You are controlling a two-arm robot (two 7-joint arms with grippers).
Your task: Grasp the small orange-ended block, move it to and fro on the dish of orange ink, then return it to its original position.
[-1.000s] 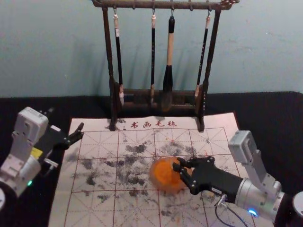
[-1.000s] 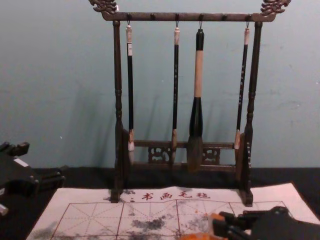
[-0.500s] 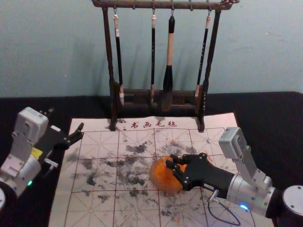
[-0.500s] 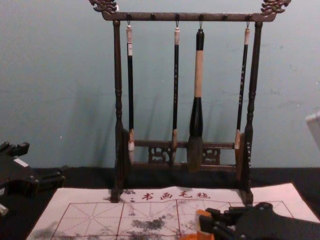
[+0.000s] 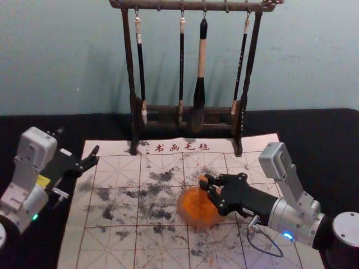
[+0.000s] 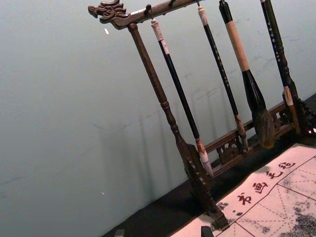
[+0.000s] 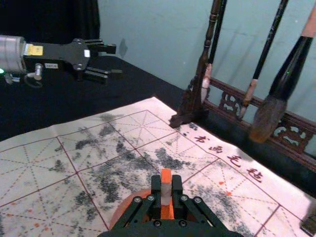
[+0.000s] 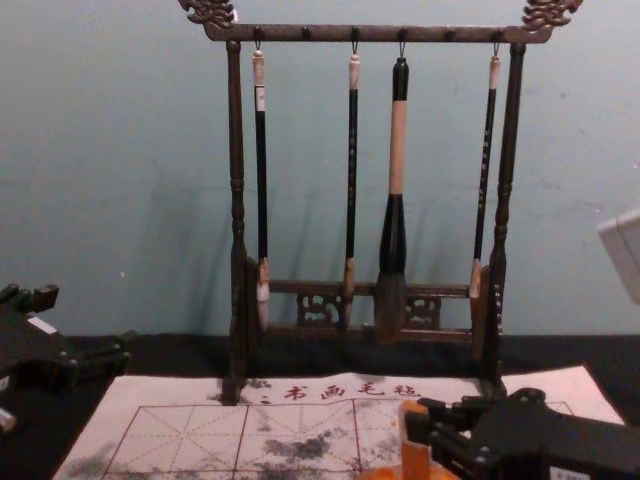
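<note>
Rack (image 8: 237, 150), right claw (image 5: 205, 181) clasping block (image 7: 166, 179) at dish (image 5: 197, 209) — left claw (image 5: 78, 147) apart

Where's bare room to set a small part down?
Mat: far-left corner, between the left pincer and the rack's left foot. Black tabletop: right of the mat, beyond the right arm. Crowded: around the orange dish, where the right pincer grips the block.
</note>
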